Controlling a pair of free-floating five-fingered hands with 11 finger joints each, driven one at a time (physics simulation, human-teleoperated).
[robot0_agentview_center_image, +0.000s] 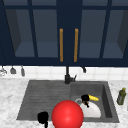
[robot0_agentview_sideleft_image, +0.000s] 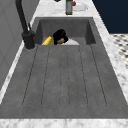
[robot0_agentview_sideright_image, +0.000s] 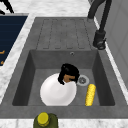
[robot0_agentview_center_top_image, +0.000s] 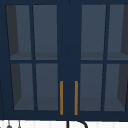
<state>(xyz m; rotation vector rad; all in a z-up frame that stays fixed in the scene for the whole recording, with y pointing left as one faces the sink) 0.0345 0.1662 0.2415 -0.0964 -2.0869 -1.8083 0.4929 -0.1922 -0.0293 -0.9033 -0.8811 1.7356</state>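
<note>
My right hand (robot0_agentview_center_image: 85, 98) is down in the sink basin, over the far edge of a white plate (robot0_agentview_center_image: 92, 111). Its fingers are curled but hold nothing, seen in the right side view, where the right hand (robot0_agentview_sideright_image: 69, 71) sits just left of the drain (robot0_agentview_sideright_image: 82, 80). A yellow corn cob (robot0_agentview_center_image: 94, 98) lies on the basin floor beside that hand; the corn cob (robot0_agentview_sideright_image: 90, 94) is apart from the plate (robot0_agentview_sideright_image: 57, 92). My left hand (robot0_agentview_center_image: 43, 117) hangs at the front edge of the draining board with fingers relaxed. A big red ball (robot0_agentview_center_image: 67, 115) sits between the hands at the front.
A black faucet (robot0_agentview_center_image: 67, 76) stands behind the sink (robot0_agentview_center_image: 26, 97). An olive bottle (robot0_agentview_center_image: 121, 96) stands on the marble counter to the right. Utensils (robot0_agentview_center_image: 13, 70) hang on the wall at left. Above is a dark blue glass-door cabinet with gold handles (robot0_agentview_center_top_image: 61, 97).
</note>
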